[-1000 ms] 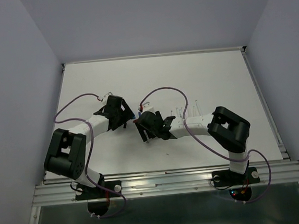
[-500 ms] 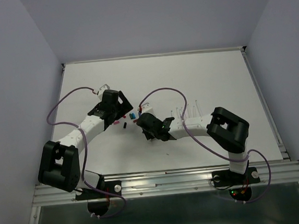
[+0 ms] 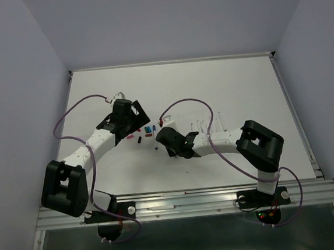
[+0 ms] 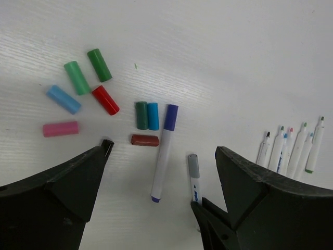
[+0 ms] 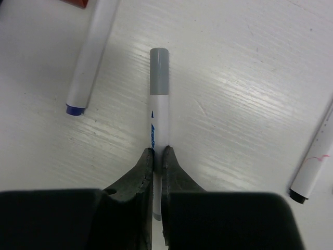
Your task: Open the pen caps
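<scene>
Pinching the grey-capped pen (image 5: 159, 104) by its barrel on the table (image 4: 208, 52), the right gripper (image 5: 157, 153) is closed; the left gripper (image 4: 162, 147) hangs wide open above loose caps (image 4: 105, 100) beside a purple-capped pen (image 4: 161, 172).

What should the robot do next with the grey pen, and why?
Probably the right gripper should lift the grey-capped pen a little off the table, toward the left gripper. The right gripper is shut on the pen's white barrel, and the grey cap is not off yet. The left gripper is open and holds nothing, so it looks free to take the cap.
</scene>
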